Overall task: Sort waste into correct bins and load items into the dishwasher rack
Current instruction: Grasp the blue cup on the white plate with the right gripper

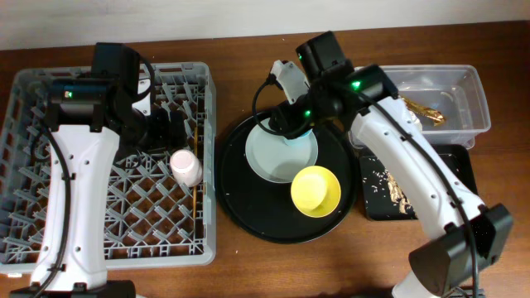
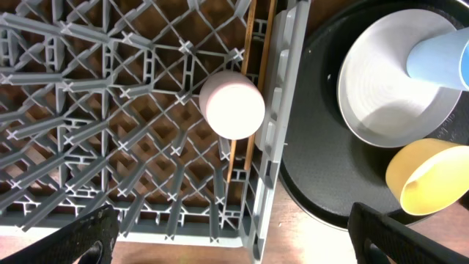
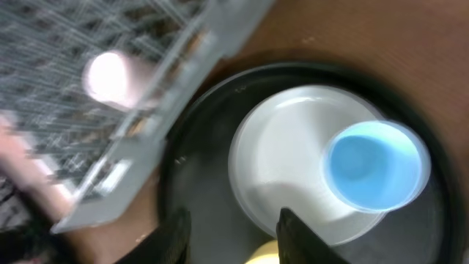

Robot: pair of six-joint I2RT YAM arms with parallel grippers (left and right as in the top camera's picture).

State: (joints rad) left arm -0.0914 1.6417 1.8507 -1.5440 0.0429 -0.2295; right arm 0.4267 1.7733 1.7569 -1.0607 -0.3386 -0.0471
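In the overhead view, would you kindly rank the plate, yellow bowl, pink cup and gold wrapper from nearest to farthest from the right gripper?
From the right gripper:
1. Plate, directly under it.
2. Yellow bowl, beside the plate.
3. Pink cup, left, in the rack.
4. Gold wrapper, far right, in the clear tub.

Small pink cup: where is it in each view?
Overhead: small pink cup in the grey plastic dishwasher rack, right side.
Left wrist: upper centre, in the rack.
Right wrist: upper left, blurred.
Shared landmark: pale grey-white round plate, right of the cup in every view.
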